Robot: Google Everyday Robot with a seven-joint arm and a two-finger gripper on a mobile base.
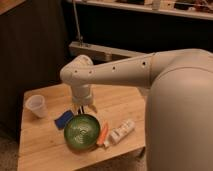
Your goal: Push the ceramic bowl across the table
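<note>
The ceramic bowl (81, 132) is round, shallow and glossy green with pale rings inside. It sits on the light wooden table (42, 145) near the front middle. My gripper (85, 107) hangs from the white arm, pointing down just behind the bowl's far rim. I cannot tell how close it is to the rim, or contact.
A translucent plastic cup (37, 105) stands at the table's left. A blue object (64, 119) lies left of the bowl. An orange item (103, 133) and a white tube (121, 131) lie right of it. My white arm (175, 100) fills the right side.
</note>
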